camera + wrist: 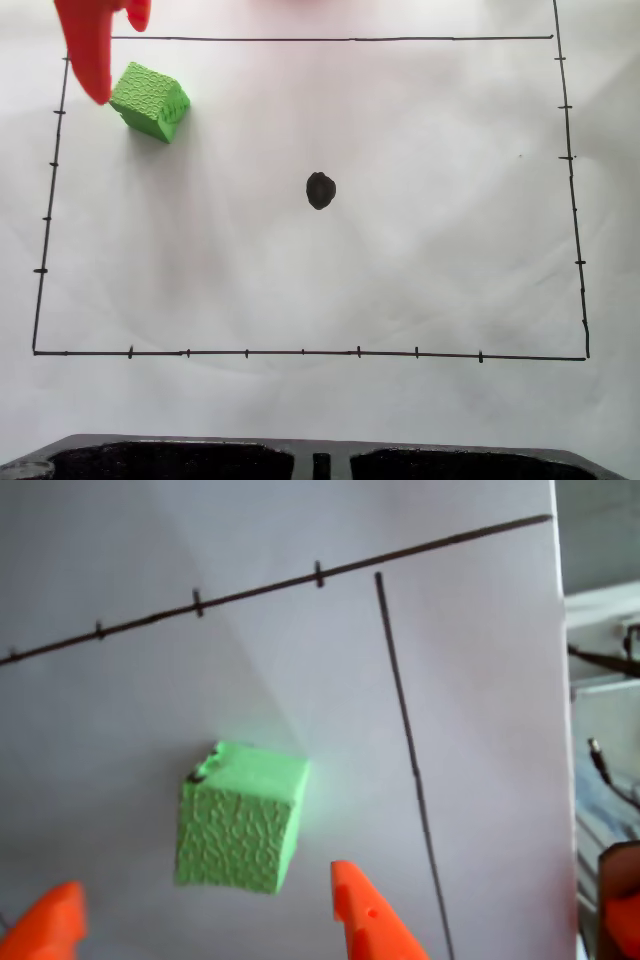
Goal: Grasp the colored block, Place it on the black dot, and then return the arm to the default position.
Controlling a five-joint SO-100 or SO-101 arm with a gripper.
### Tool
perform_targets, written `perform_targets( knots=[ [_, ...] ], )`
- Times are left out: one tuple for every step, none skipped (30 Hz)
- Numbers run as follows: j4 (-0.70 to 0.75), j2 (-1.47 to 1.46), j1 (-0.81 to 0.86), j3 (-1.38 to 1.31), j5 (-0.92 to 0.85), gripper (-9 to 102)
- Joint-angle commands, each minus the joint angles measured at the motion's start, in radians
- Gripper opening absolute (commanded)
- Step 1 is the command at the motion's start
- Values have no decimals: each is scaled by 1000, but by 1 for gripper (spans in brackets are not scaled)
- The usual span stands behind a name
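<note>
- The colored block [151, 101] lies on the white paper [420, 250] in the upper-left corner of the drawn rectangle in the fixed view, well apart from the black dot [320, 190] near the middle.
- The gripper [205, 920] stands wide, holding nothing; in the wrist view its orange fingers [370, 920] flank the block's near side.
- No readable writing or labels; the border line [300, 352] bears plain ticks.

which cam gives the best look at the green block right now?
Wrist view: the green block is large there, pebbly texture and a chipped top corner clear, between the open orange fingertips of the gripper. In the fixed view it is small, near the drawn frame's top left corner, beside an orange finger.
</note>
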Motion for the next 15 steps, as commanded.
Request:
perform_targets(
  knots=[
    [-32,-51,2,-43,15,36],
    [-44,-71,0,-44,20,36],
    [-57,-89,-3,-44,23,36],
    [-67,-104,-8,-44,25,36],
    [-78,-121,-12,-44,29,36],
    [-87,-135,-15,-44,34,36],
    [-100,-147,-18,-44,38,36],
    [-110,-161,-21,-44,38,36],
    [-118,-173,-26,-44,41,36],
    [-129,-186,-28,-44,43,36],
    [-137,-201,-31,-44,44,36],
    [-146,-215,-35,-44,44,36],
    [-155,-230,-37,-44,44,36],
    [-163,-241,-41,-44,43,36],
    [-169,-250,-44,-44,43,36]
  ],
)
